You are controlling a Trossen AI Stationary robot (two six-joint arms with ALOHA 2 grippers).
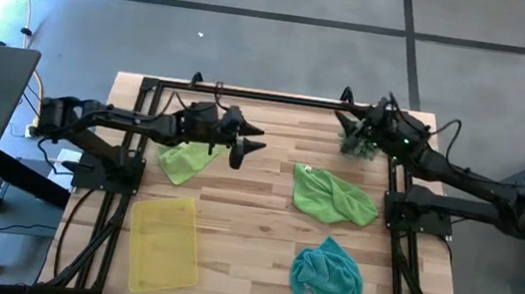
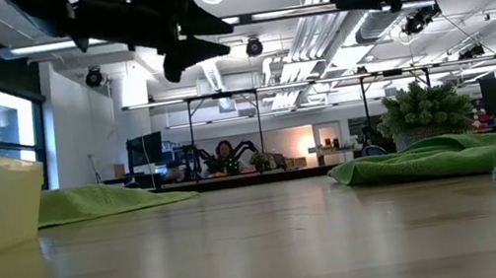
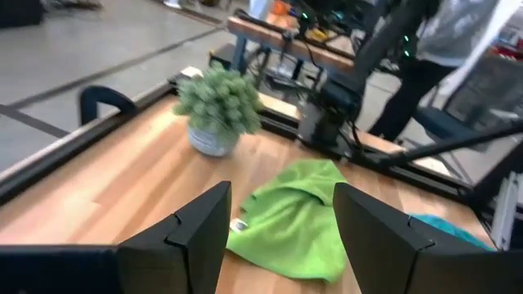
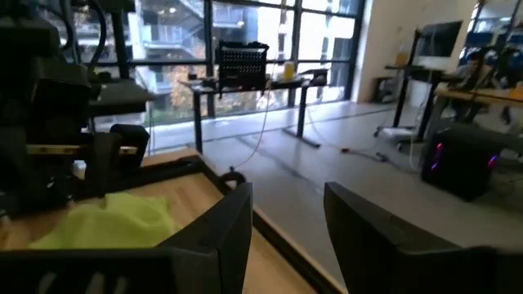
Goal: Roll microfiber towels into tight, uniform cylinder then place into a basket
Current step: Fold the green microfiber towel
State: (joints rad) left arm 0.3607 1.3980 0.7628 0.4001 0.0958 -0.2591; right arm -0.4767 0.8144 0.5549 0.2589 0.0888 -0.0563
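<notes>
Wooden table [image 1: 257, 192], yellow basket [image 1: 164, 243] without towels, both end effectors partly open, unladen.

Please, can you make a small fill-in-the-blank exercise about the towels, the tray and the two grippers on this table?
1. The yellow basket holds ____ towels.
2. The towel nearest the basket's side of the table, under the left gripper, is lime ____.
3. The teal towel lies ____, not rolled.
4. Both the left gripper and the right gripper have ____ jaws and hold nothing.

Missing words: no; green; crumpled; open
</notes>
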